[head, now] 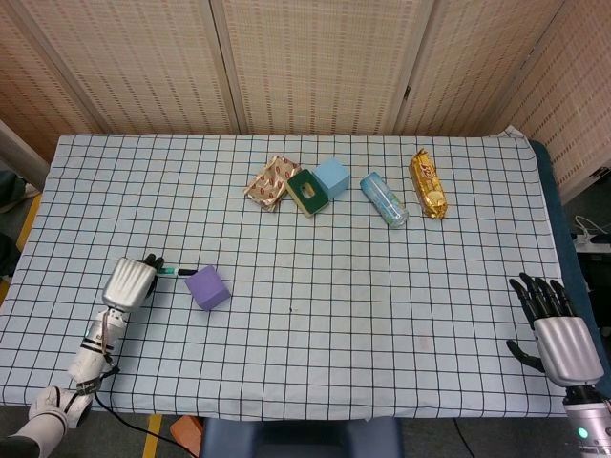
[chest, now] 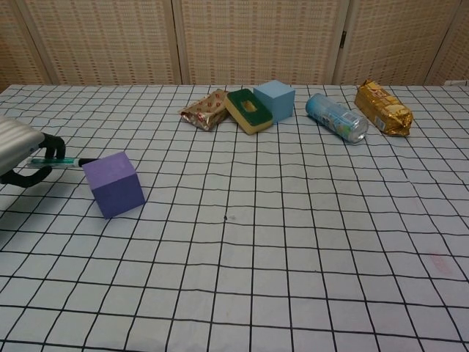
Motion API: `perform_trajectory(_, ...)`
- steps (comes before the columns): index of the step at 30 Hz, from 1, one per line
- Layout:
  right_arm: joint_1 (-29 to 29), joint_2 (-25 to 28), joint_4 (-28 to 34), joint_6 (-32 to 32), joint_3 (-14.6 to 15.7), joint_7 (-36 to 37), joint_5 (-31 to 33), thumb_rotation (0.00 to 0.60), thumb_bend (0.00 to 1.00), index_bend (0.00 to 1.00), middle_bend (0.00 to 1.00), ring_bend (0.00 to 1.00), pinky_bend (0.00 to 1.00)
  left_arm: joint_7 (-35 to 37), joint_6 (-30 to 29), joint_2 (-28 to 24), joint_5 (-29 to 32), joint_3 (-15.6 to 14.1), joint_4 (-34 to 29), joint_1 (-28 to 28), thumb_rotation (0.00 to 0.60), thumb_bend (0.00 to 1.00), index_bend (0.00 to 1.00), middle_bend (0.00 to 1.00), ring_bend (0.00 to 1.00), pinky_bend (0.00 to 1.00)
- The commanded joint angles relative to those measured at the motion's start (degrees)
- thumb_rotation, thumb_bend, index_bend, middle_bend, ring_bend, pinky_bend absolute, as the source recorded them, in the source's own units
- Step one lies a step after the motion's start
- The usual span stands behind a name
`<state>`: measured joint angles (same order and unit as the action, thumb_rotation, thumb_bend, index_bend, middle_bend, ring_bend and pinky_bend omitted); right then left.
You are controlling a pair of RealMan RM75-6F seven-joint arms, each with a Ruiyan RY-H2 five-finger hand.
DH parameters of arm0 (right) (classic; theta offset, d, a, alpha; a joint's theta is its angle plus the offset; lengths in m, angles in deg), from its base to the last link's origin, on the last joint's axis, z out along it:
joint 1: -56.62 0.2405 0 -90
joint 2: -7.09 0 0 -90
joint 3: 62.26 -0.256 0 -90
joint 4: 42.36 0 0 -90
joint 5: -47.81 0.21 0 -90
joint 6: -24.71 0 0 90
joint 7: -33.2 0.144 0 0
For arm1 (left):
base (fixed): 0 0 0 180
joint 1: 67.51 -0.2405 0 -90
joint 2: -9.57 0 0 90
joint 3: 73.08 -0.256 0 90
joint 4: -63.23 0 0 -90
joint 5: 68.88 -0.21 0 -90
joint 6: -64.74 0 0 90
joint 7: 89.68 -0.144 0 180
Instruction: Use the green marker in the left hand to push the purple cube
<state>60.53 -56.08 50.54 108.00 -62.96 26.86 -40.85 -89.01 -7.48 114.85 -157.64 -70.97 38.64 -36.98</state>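
On the table: 2 cubes (head: 207,286) (head: 331,176), 2 snack packs (head: 270,182) (head: 384,199) (head: 429,184), 1 blue cylinder, 1 sponge (head: 306,192), 1 marker (head: 172,272).

- A staged test bench in a lab or studio rather than a home: the table (head: 458,286) is draped in a white cloth with a black grid reaching every edge.
- Woven screen panels (head: 315,67) stand along the far edge as a plain backdrop.
- Past the right edge, a power strip (head: 594,244) with plugged cables lies on the floor.
- Yellow floor tape (head: 21,250) runs beside the left edge.
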Motion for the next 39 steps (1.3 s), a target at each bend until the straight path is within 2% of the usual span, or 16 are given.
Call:
perform_trajectory(1, -0.03, 0.09, -0.03, 0.1, 0.02, 0.18, -0.09, 0.6, 0.12, 0.0, 0.0, 0.0, 0.0, -0.6, -0.74, 0.09, -0.3, -0.24, -0.88, 0.07, 0.6, 0.66, 0.81, 0.82, 0.77, 0.99)
perform_trajectory(5, -0.02, 0.21, -0.06, 0.07, 0.1, 0.43, -0.25, 0.6, 0.12, 0.0, 0.0, 0.0, 0.0, -2.18, -2.79, -0.3, -1.24, -0.9, -3.4, -0.14, 0.6, 0.66, 0.81, 0.82, 0.77, 0.99)
perform_trajectory(11, -0.25, 0.6, -0.07, 0.74, 0.37, 1.27, -1.12, 0.6, 0.12, 0.0, 0.0, 0.0, 0.0, -6.34, -6.06, -2.39, -2.96, -2.34, -10.38, -1.28, 0.6, 0.66, 0.81, 0.83, 0.77, 0.99)
perform_trajectory(18, -0.69, 1.08, 0.02, 1.88, 0.96, 2.22, -2.76, 0.6, 0.12, 0.0, 0.0, 0.0, 0.0, -11.57, -6.65, -4.67, -3.89, -3.83, -18.61, -2.88, 0.6, 0.66, 0.81, 0.84, 0.77, 0.99)
perform_trajectory(24, -1.06, 1.36, 0.01, 2.83, 1.27, 2.84, -3.81, 0.6, 0.12, 0.0, 0.0, 0.0, 0.0, -14.86, -6.66, -4.97, -4.45, -4.04, -23.15, -3.11, 0.6, 0.66, 0.81, 0.84, 0.77, 0.99)
perform_trajectory(33, -1.11, 1.86, -0.23, 2.96, 1.4, 3.95, -4.2, 0.6, 0.12, 0.0, 0.0, 0.0, 0.0, -18.01, -8.81, -6.09, -4.42, -2.7, -26.66, -3.77, 0.6, 0.66, 0.81, 0.83, 0.77, 0.99)
perform_trajectory(39, -1.12, 2.09, -0.33, 2.86, 1.41, 4.38, -4.14, 0.6, 0.12, 0.0, 0.0, 0.0, 0.0, -20.97, -11.39, -9.7, -3.97, -5.12, -28.03, -8.88, 0.6, 0.66, 0.81, 0.83, 0.77, 0.99)
